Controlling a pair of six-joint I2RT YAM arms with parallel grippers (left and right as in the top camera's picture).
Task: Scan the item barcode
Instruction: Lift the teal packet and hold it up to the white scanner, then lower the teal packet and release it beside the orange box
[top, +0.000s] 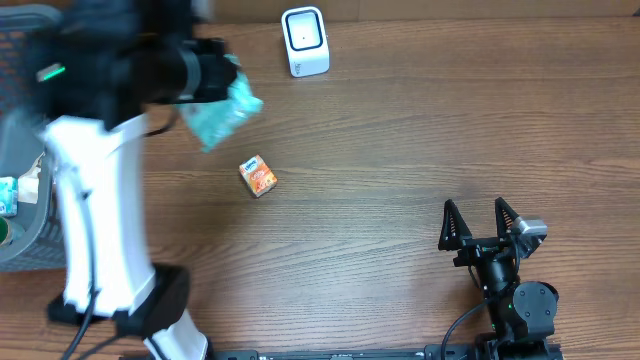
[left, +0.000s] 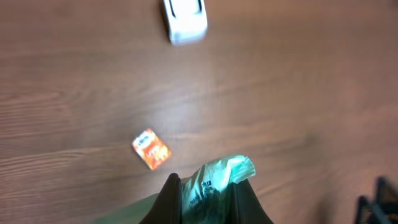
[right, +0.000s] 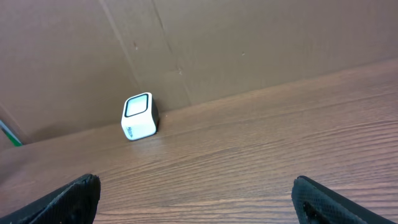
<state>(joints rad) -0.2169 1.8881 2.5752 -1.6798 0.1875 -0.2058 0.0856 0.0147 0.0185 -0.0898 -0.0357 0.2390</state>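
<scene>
At upper left, the left pincer (top: 228, 85) grips a crumpled teal packet (top: 222, 115); at lower right, the right pincer (top: 480, 222) stands wide apart, holding nothing.

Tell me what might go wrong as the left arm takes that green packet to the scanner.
1. The green packet is soft and crumpled in the shut left gripper; it may slip, or its barcode may be creased or turned away from the scanner.
2. The orange box lies loose on the table near the packet; a low swing might knock it.
</scene>
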